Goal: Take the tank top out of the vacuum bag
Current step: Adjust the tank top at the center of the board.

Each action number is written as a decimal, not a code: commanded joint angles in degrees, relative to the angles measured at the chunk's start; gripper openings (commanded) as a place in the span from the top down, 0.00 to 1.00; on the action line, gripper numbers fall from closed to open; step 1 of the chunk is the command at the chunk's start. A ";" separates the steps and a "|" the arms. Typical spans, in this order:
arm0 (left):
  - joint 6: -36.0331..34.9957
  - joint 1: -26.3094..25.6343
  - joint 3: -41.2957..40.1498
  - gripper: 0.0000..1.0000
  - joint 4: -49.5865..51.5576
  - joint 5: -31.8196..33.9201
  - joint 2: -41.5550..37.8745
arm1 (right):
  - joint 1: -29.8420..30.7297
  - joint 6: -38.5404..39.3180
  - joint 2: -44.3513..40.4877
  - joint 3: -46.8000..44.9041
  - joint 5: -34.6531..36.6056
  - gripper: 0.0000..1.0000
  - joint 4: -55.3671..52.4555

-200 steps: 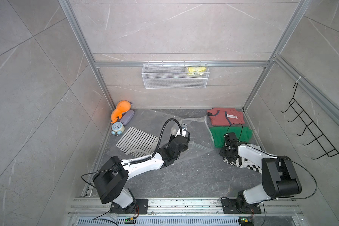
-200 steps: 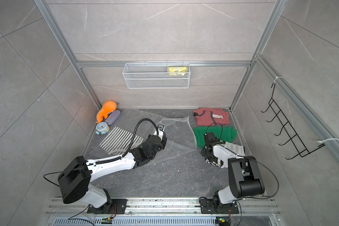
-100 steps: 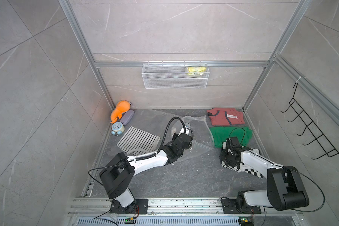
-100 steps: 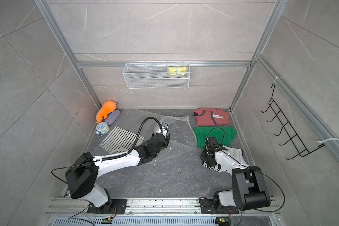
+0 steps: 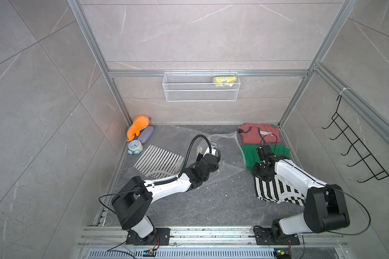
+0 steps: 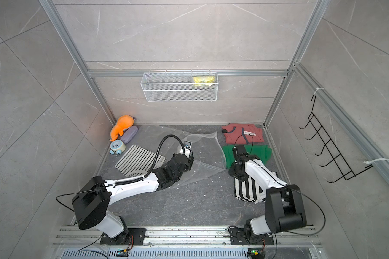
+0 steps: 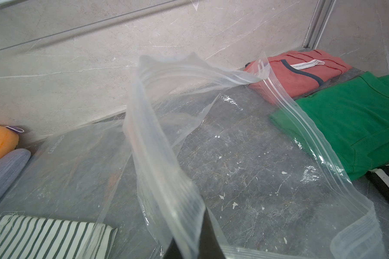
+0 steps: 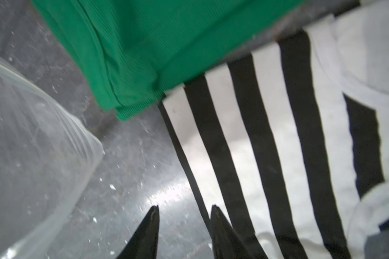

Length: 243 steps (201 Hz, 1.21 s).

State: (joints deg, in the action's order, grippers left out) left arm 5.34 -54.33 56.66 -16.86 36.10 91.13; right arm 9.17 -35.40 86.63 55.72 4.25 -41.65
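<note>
The vacuum bag (image 5: 228,153) lies spread flat on the middle of the dark table (image 5: 211,201), except for one layer of its open mouth. That layer is raised in a twisted band (image 7: 157,157) and pinched between the left fingers (image 7: 211,242), which are clamped together on the plastic beside the ribbed zip strip (image 7: 312,139). The rest of the strip runs along the table, and its edge overlaps the folded green garment (image 5: 265,154).

A thin-striped garment (image 5: 160,161) sits at the bag's opposite end with plastic over part of it. Whether it is inside the bag cannot be told.

The right fingers (image 8: 147,235) stand apart and hold nothing. One tip is over bare table, the other at the edge of a wide-striped black-and-white garment (image 8: 267,145) that lies outside the bag. The bag's nearest corner (image 8: 54,139) is off to one side of these fingers, not touching them. A red garment (image 5: 256,134) lies behind the green one.
</note>
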 commanded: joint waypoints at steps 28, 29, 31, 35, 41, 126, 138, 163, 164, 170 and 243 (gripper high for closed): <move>-1.34 0.37 -1.99 1.00 -3.09 3.01 -4.01 | 0.21 2.94 5.76 1.83 4.79 0.59 0.61; -1.32 0.37 -2.04 1.00 -3.09 3.01 -4.02 | 0.22 2.95 5.97 1.84 4.71 0.59 0.56; -1.33 0.41 -2.03 1.00 -3.07 3.01 -4.03 | 0.23 2.90 6.28 1.89 4.62 0.59 0.55; -1.43 0.34 -2.21 1.00 -3.09 3.01 -4.12 | 0.17 3.11 6.85 1.93 4.16 0.59 0.42; -1.51 0.36 -2.33 1.00 -2.96 2.98 -4.25 | 0.17 3.25 7.40 1.82 3.23 0.59 0.40; -0.60 0.38 -4.27 1.00 -3.21 3.10 -5.97 | -0.45 1.84 0.73 -4.72 4.18 0.59 -3.29; -0.60 0.38 -4.17 1.00 -3.19 2.94 -6.10 | -0.95 1.84 -1.07 -4.09 4.68 0.58 -3.85; -0.64 0.36 -4.12 1.00 -2.80 2.75 -6.88 | -4.64 1.03 -3.95 -2.48 10.69 0.48 -5.39; -0.62 0.36 -4.16 1.00 -2.81 2.75 -6.91 | -4.97 1.03 -3.98 -2.47 10.73 0.48 -5.34; -0.60 0.36 -4.36 1.00 -3.04 2.83 -7.17 | -7.14 1.23 -4.01 -2.38 10.22 0.47 -4.43; -1.83 0.36 -5.27 1.00 -2.70 3.10 -10.26 | -23.74 -3.27 0.13 -5.61 9.64 0.45 6.36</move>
State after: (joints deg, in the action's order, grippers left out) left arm 4.69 -54.33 52.03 -17.78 37.43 84.36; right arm -11.99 -35.62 87.00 52.18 11.42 -39.40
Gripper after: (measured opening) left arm 0.048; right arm 0.548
